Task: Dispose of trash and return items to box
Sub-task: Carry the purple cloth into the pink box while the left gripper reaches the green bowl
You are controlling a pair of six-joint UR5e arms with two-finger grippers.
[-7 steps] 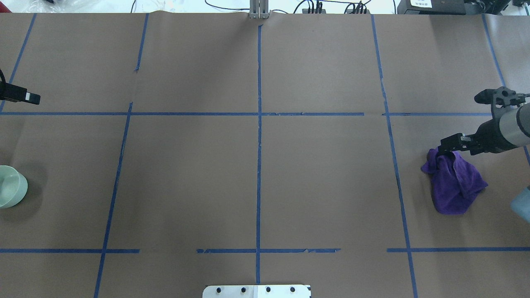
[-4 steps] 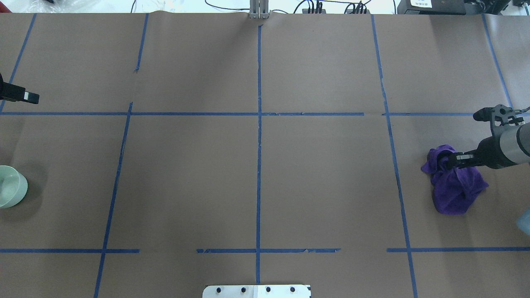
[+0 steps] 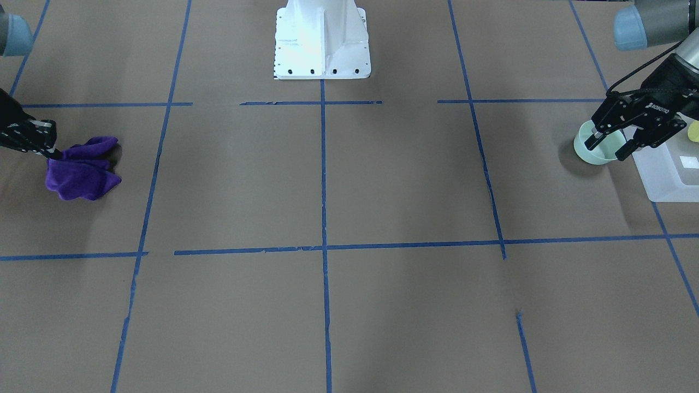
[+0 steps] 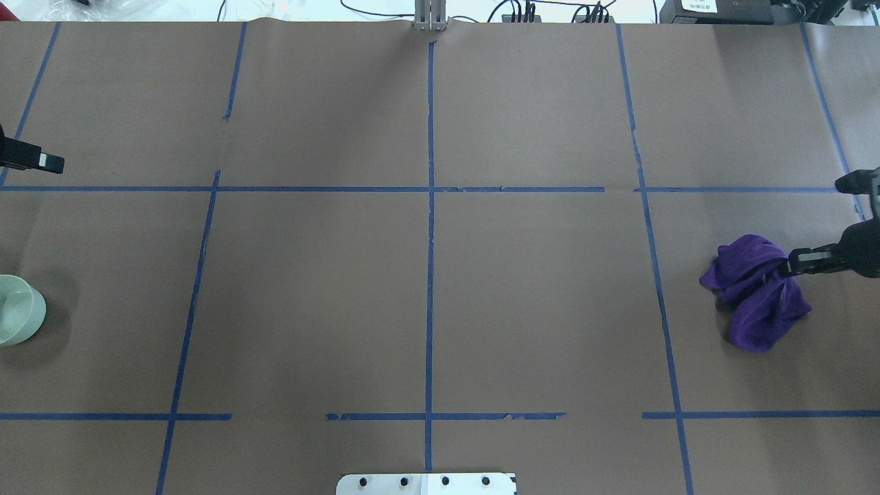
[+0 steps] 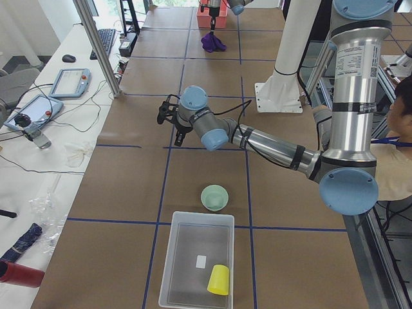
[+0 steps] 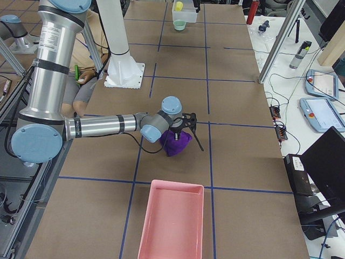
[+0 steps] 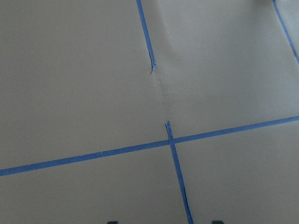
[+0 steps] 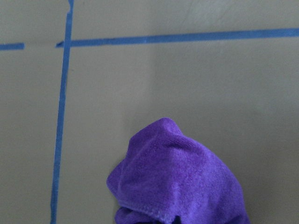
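Note:
The mint-green bowl stands upright on the table next to the frosted-white box. It also shows in the overhead view and the left view. The yellow cup lies inside the box. My left gripper is open and empty. It hovers above the table, farther out than the bowl. My right gripper is shut on the top of the purple cloth, whose lower part rests on the table. The cloth fills the bottom of the right wrist view.
A pink bin stands at the table end on my right, beyond the cloth. The white robot base is at the middle of the near edge. Blue tape lines cross the brown paper. An operator sits behind the left arm.
My right gripper shut on the purple cloth and moved up and right, pulling the cloth's top with it. The left arm and the bowl have hardly moved.

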